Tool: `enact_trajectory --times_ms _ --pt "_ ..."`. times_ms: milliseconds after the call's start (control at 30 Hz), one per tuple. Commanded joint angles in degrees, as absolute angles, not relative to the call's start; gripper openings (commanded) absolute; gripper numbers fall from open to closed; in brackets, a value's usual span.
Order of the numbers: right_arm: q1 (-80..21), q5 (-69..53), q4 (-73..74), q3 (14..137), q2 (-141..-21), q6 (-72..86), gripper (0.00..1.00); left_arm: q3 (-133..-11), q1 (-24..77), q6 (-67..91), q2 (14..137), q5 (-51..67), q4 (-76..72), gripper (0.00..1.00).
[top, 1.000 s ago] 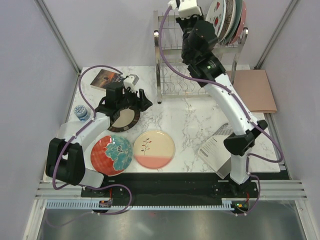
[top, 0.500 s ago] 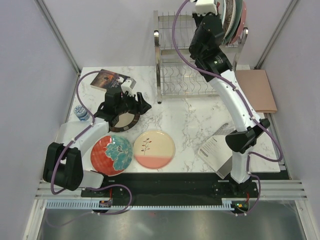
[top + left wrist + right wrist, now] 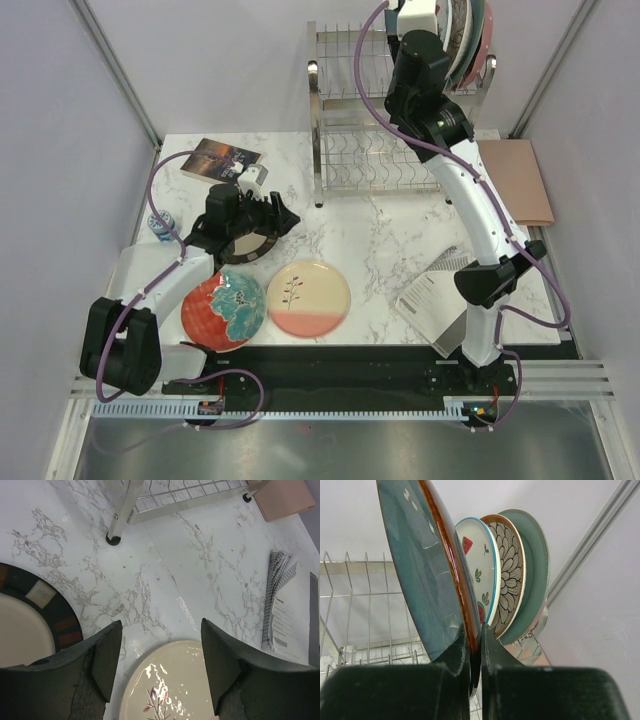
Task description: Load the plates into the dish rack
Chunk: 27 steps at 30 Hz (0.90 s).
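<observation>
The right gripper pinched the teal plate by its edge and probably needed to lower it straight between the prongs of the dish rack, while the left gripper hung with fingers apart.

A book lies at the marble table's far left, with a small cup nearer. On the right are a pink mat, perhaps cardboard, and a striped cloth touching a leaflet.

No text legible to you: printed sheet, right of the left wrist view, bears fine lines and a barcode, unreadable; booklet, upper left overhead, cover blurred.
</observation>
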<state>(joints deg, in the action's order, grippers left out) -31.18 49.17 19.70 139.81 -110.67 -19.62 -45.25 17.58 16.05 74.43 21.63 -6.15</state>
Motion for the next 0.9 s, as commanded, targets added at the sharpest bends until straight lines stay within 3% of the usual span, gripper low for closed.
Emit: enact_trajectory --times_ms 0,400,867 --pt "-29.2 49.5 10.6 145.6 -109.8 -16.2 0.0 -45.4 17.4 16.5 74.4 20.7 -8.6 0.72" --pt "-27.7 49.7 4.1 144.0 -110.3 -20.4 0.0 -46.5 17.4 16.9 77.3 21.8 -10.3 0.72" --pt "-25.7 49.8 6.9 141.0 -112.2 -18.7 0.0 -46.4 17.4 16.3 78.2 21.2 -9.8 0.72"
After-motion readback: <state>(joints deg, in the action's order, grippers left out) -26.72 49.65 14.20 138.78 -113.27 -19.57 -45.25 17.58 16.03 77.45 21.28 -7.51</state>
